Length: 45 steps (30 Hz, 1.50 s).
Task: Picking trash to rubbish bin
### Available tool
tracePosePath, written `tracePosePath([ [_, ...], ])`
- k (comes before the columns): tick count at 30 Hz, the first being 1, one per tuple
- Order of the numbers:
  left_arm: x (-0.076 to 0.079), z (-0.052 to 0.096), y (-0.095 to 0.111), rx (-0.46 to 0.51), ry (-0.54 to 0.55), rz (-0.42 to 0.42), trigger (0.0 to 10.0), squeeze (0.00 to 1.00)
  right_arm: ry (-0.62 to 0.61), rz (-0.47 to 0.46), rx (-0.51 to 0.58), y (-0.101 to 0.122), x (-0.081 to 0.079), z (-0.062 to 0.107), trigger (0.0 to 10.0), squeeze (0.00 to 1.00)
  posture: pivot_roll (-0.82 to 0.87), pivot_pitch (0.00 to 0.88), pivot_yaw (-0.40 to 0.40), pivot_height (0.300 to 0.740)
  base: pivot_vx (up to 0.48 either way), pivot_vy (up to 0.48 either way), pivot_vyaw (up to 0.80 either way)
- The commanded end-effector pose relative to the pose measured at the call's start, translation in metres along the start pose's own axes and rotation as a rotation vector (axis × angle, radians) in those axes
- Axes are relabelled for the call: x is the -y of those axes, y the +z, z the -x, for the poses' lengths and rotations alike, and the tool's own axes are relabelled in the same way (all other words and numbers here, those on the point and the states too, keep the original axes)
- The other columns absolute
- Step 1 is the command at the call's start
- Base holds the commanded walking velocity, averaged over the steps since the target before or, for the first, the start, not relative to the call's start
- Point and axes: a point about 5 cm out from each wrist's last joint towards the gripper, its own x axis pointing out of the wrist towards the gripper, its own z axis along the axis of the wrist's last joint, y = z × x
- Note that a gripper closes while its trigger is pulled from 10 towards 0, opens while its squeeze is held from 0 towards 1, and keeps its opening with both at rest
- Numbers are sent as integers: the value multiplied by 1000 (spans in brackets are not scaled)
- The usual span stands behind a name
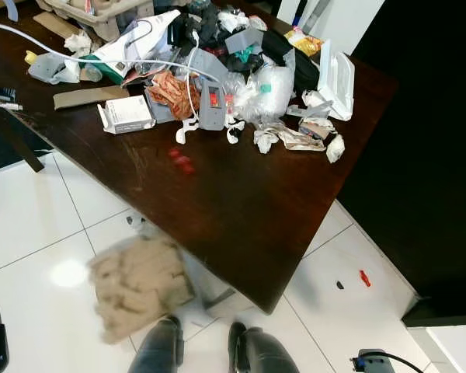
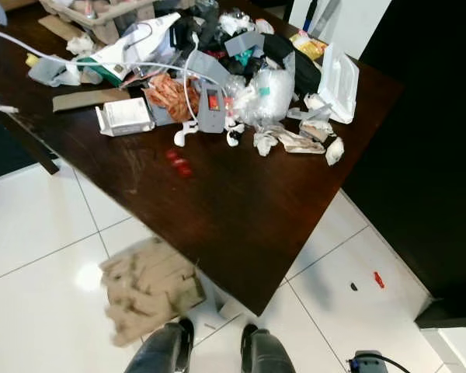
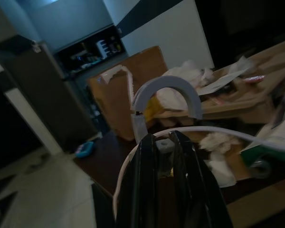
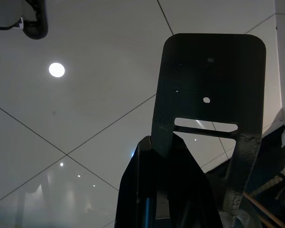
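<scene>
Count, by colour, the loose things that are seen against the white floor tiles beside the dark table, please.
Brown: 1, the blurred cardboard piece
Red: 1, the small red bit
Black: 1, the small black bit
Total: 3
A dark speck near the table edge is too small to identify, so it is not counted.

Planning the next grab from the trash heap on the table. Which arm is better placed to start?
Probably the left. Its gripper is already up at the table's edge, pointing across the trash pile. The right gripper points down at the floor tiles, away from the pile.
</scene>
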Motion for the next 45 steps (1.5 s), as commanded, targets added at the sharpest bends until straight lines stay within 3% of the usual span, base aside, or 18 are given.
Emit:
tracePosePath([
  [1,14,5,-2,7,-68,50,784,0,1,0,-55,-16,1,2,10000,0,122,274,-81,740,0,0,0],
  [4,18,5,-3,-3,-88,71,902,0,2,0,-55,-15,0,2,10000,0,124,270,-80,740,0,0,0],
  [9,42,16,-23,-117,-167,228,1412,0,15,34,-54,-13,-2,1,10000,0,131,253,-82,740,0,0,0],
  [13,50,21,-28,-140,-181,290,1647,0,17,45,-53,-12,-2,1,10000,0,132,251,-84,740,0,0,0],
  [21,81,37,-38,-240,-188,754,2314,0,15,86,-47,-8,1,1,10000,0,132,249,-91,740,0,0,0],
  [23,83,38,-37,-250,-192,810,2510,0,15,89,-48,-7,1,1,10000,0,132,249,-92,740,0,0,0],
  [25,91,41,-37,-277,-192,969,2510,0,14,95,-49,-8,2,1,10000,0,134,249,-92,740,0,0,0],
  [26,91,41,-37,-277,-192,969,2510,0,14,95,-49,-8,2,1,10000,0,134,249,-92,740,0,0,0],
  [27,93,42,-38,-290,-192,1029,2510,0,14,100,-50,-7,2,1,10000,0,135,247,-93,740,0,0,0],
  [28,103,46,-42,-343,-214,1162,2627,0,15,108,-49,-7,1,1,10000,0,135,246,-94,740,0,0,0],
  [33,123,56,-47,-436,-284,1285,3098,0,16,119,-47,-5,0,0,10000,0,138,240,-94,740,0,0,0],
  [37,155,72,-49,-554,-414,1343,4824,0,14,121,-41,-3,-1,0,10000,0,135,236,-93,740,0,0,0],
  [40,160,74,-47,-568,-442,1364,4824,0,14,121,-39,-2,-1,0,10000,0,135,236,-93,740,0,0,0],
  [41,168,77,-42,-561,-501,1386,6471,0,13,121,-37,-1,-1,0,10000,0,134,234,-92,740,0,0,0],
  [42,168,77,-42,-561,-501,1386,6471,0,13,121,-37,-1,-1,0,10000,0,134,234,-92,740,0,0,0],
  [43,176,81,-31,-540,-594,1402,8157,0,13,121,-36,-1,-1,0,10000,0,134,232,-92,740,0,0,0],
  [44,176,81,-31,-540,-594,1402,8157,0,13,121,-36,-1,-1,0,10000,0,134,232,-92,740,0,0,0],
  [45,182,84,-22,-517,-672,1414,9765,0,13,121,-34,0,-1,0,10000,0,134,231,-92,740,0,0,0],
])
